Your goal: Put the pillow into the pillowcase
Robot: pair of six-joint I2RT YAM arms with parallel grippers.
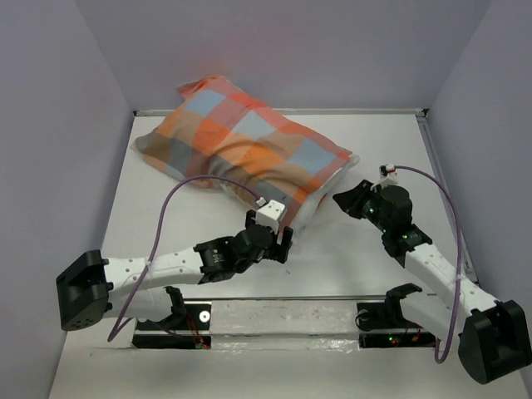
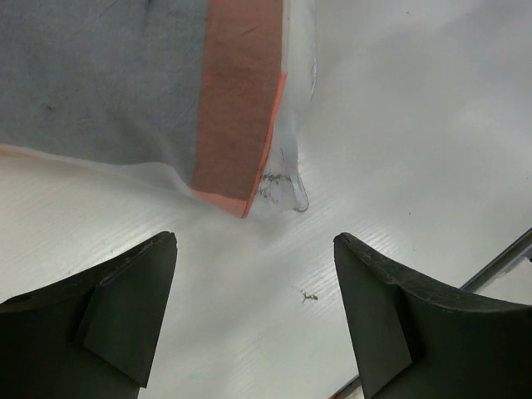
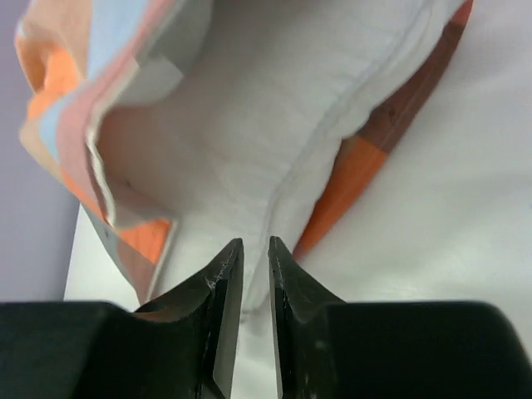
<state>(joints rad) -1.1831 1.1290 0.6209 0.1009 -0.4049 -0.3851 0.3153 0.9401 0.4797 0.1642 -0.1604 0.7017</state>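
The checked orange, peach and blue pillowcase (image 1: 241,133) lies at the back of the table with the white pillow (image 1: 318,189) inside; only the pillow's white edge shows at the open right end. My left gripper (image 1: 283,241) is open and empty just in front of the near corner. In the left wrist view it (image 2: 255,238) hovers over bare table, short of the pillowcase's hem (image 2: 237,91). My right gripper (image 1: 342,199) is shut and empty beside the open end. In the right wrist view its tips (image 3: 253,243) point at the pillow's seam (image 3: 274,108) inside the pillowcase's mouth (image 3: 75,75).
Purple walls close in the table (image 1: 374,274) on the left, back and right. A raised edge (image 1: 440,183) runs down the right side. A shiny rail (image 1: 274,312) crosses the front by the arm bases. Purple cables loop over both arms.
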